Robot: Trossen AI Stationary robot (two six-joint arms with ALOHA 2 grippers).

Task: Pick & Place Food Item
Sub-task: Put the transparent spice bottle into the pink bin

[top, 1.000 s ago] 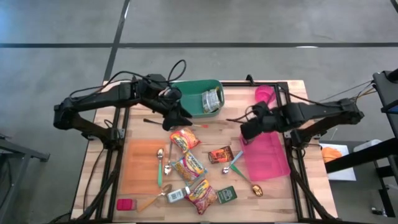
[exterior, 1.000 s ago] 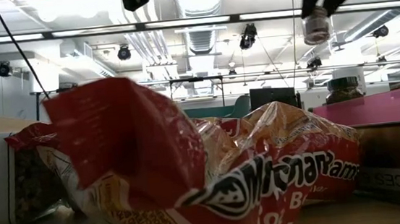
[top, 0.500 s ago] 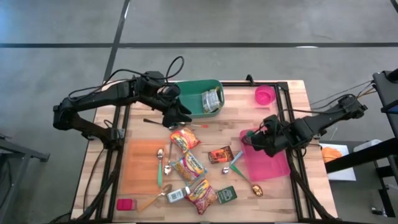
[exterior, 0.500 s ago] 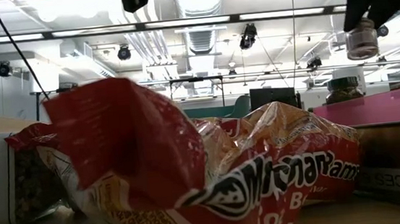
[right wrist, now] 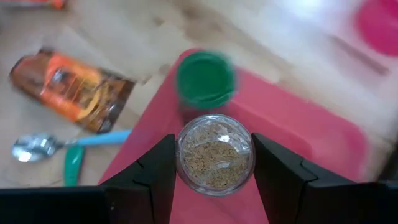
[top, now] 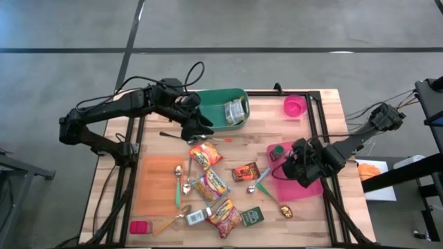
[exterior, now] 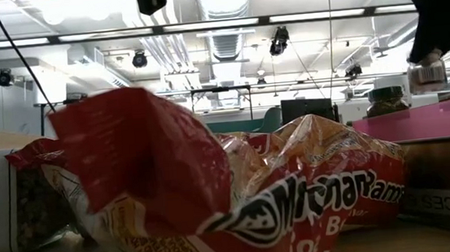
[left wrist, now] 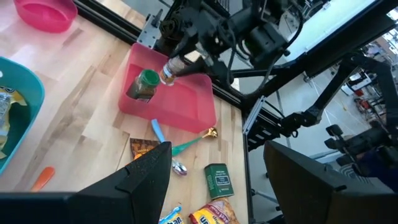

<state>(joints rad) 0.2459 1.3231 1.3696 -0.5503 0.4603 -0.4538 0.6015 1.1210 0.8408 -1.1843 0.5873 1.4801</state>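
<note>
**Right wrist view: spice jar held over the pink tray**

Right wrist view looks down past the right hand (right wrist: 214, 163), whose two dark fingers (right wrist: 151, 174) are clamped on either side of a clear spice jar (right wrist: 215, 154) filled with pale, seed-like contents. The jar hangs above the pink tray (right wrist: 298, 143), just beside a green-lidded jar (right wrist: 205, 79) that stands in the tray's corner. Outside the tray, on the wooden desk (right wrist: 124, 31), lie an orange snack packet (right wrist: 73, 90) and a blue-handled spoon (right wrist: 62, 149).

From the high view, the right hand (top: 299, 164) sits over the middle of the pink tray (top: 308, 187), at the desk's right side, with the green-lidded jar (top: 277, 150) at the tray's far left corner. The left hand (top: 196, 128) hovers with its fingers parted and nothing between them, at the front edge of the green bin (top: 216, 111), which holds a packet (top: 237, 111). A pink bowl (top: 294, 106) stands at the desk's far right. Noodle packets (top: 210, 183), spoons and a green box (top: 252, 216) are scattered across the middle of the desk.

In the low view, the clear jar (exterior: 425, 72) hangs just above the tray's rim (exterior: 421, 121).
</note>
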